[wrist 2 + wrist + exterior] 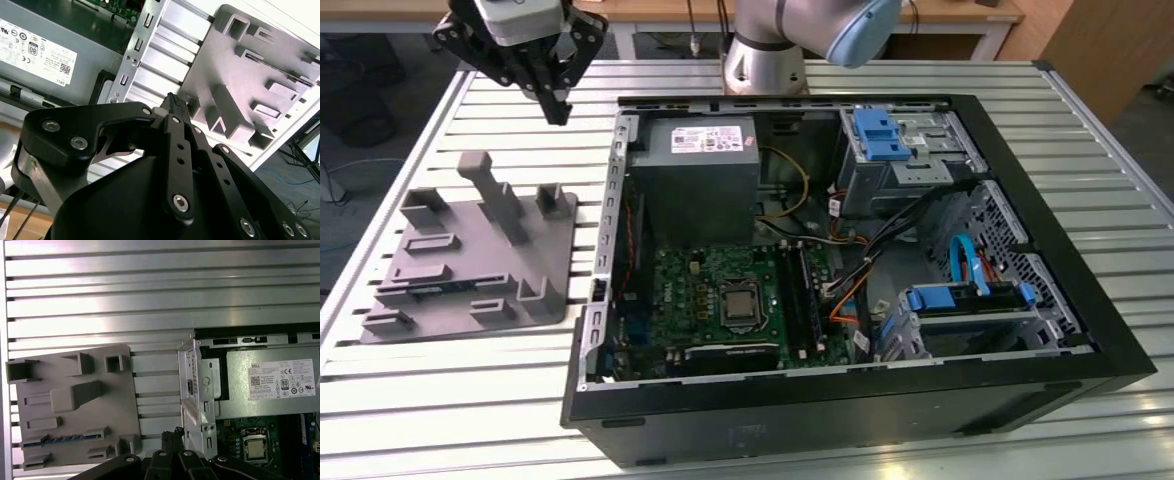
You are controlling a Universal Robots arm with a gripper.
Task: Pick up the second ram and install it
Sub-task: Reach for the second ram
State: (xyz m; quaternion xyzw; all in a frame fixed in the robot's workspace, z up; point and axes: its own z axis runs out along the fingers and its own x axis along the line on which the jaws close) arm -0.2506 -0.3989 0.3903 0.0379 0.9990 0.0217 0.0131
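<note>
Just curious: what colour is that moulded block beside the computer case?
The block is plain grey, clearest in the first wrist view.

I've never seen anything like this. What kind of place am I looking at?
Most likely a robotics lab or test bench for computer assembly. A robot arm stands at a slatted metal table. On the table lies an open computer case, with a grey holder block alongside it.
</note>
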